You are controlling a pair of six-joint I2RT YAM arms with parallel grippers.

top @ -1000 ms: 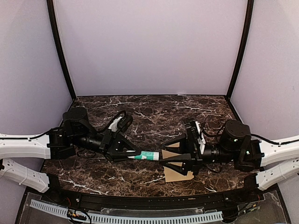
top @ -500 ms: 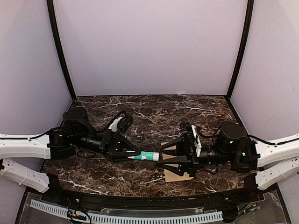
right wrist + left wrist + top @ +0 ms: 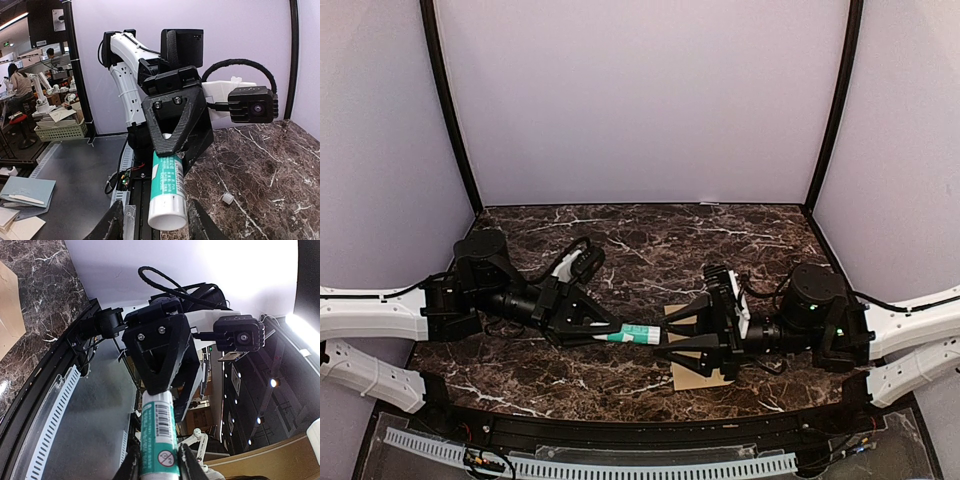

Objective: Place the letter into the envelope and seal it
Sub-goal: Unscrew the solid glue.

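Dark marble table (image 3: 620,240) bears the envelope (image 3: 696,377).

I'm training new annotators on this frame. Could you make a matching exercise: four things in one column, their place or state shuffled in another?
1 glue stick
2 envelope
3 left gripper
4 right gripper

A flat on the marble table
B shut on the glue stick
C open around the glue stick's free end
D spanning between both grippers

Pairs: 1-D, 2-A, 3-B, 4-C

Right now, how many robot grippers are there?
2. The left gripper grips a glue stick over the table's middle; the right gripper, jaws open, straddles its free end. None seem hidden.
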